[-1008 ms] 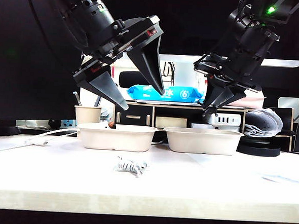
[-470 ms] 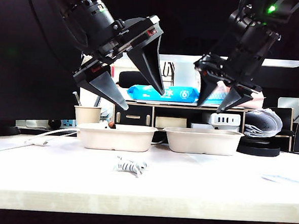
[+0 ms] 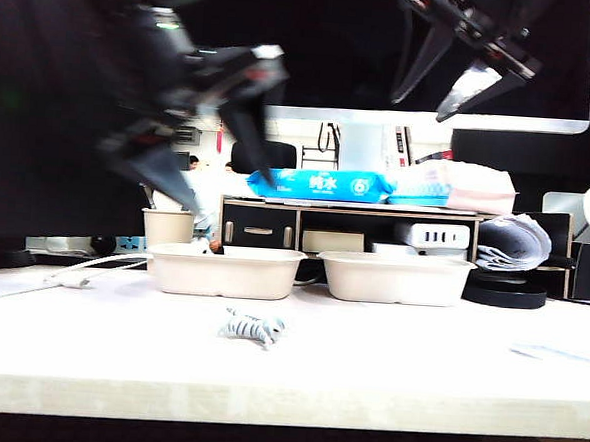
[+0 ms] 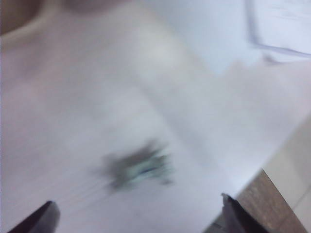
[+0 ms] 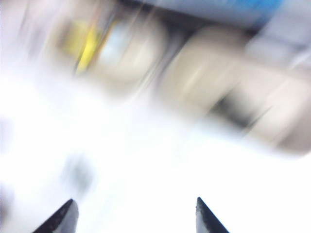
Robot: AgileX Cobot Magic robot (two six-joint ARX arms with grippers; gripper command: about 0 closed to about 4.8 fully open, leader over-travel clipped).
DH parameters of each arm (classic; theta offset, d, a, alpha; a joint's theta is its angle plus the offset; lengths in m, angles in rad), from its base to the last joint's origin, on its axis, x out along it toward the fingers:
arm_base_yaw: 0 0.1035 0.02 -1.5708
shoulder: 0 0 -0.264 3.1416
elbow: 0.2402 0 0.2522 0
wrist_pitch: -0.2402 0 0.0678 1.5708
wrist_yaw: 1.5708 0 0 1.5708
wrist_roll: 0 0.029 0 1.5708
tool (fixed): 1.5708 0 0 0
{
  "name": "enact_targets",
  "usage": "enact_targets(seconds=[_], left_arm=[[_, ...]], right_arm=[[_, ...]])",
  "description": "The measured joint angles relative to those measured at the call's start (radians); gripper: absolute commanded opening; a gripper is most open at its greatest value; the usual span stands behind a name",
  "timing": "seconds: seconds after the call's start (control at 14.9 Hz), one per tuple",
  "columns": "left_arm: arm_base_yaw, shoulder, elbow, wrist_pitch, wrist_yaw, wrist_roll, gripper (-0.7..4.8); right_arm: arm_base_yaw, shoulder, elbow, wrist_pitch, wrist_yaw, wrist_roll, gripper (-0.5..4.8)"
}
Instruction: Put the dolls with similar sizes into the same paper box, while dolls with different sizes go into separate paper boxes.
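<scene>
The white striped doll [image 3: 252,328] is seen lying lengthwise on the tabletop [image 3: 387,362] before the paper boxes [image 3: 227,270], below the nearer, wide-open, empty left pincer [image 3: 195,140]; the right pincer [image 3: 455,65], spread and empty, is raised.

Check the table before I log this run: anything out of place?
One doll, the striped animal, lies on the table before the boxes, not in one. Both pincers, left and right, hang open above.

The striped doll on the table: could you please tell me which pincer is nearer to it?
Left. The left pincer hangs open above and to the left of the striped doll; the right pincer, also open, is high up, far right.
</scene>
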Motion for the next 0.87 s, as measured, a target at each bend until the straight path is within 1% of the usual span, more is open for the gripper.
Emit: enact_targets(seconds=[0.07, 0.13, 0.27, 0.34, 0.47, 0.54, 0.67, 0.81, 0.87], left_arm=[[0.027, -0.014, 0.001, -0.019, 0.000, 0.001, 4.79], [0.068, -0.045, 0.001, -0.067, 0.013, 0.005, 4.79], [0.095, -0.093, 0.002, -0.121, 0.047, 0.028, 4.79], [0.093, -0.132, 0.002, -0.177, 0.058, 0.059, 4.79], [0.092, -0.176, 0.002, -0.230, 0.063, 0.082, 4.79], [0.092, -0.210, -0.028, -0.250, 0.063, 0.089, 4.79], [0.090, -0.250, -0.108, -0.252, 0.070, 0.086, 4.79], [0.090, -0.250, -0.172, -0.239, 0.076, 0.070, 4.79], [0.090, -0.250, -0.180, -0.237, 0.079, 0.067, 4.79]], right_arm=[[0.023, 0.001, -0.003, -0.048, 0.000, -0.018, 3.09], [0.064, 0.000, -0.015, -0.090, 0.000, -0.027, 3.05], [0.135, 0.002, -0.059, -0.089, -0.001, -0.029, 3.05], [0.190, 0.002, -0.103, -0.061, -0.001, -0.025, 3.05], [0.252, 0.008, -0.176, -0.003, -0.001, -0.017, 3.05], [0.296, 0.021, -0.224, 0.035, 0.002, -0.015, 3.05], [0.341, 0.055, -0.293, 0.115, 0.002, -0.015, 3.05], [0.357, 0.117, -0.307, 0.147, -0.005, -0.014, 3.05], [0.365, 0.135, -0.307, 0.160, -0.005, -0.014, 3.05]])
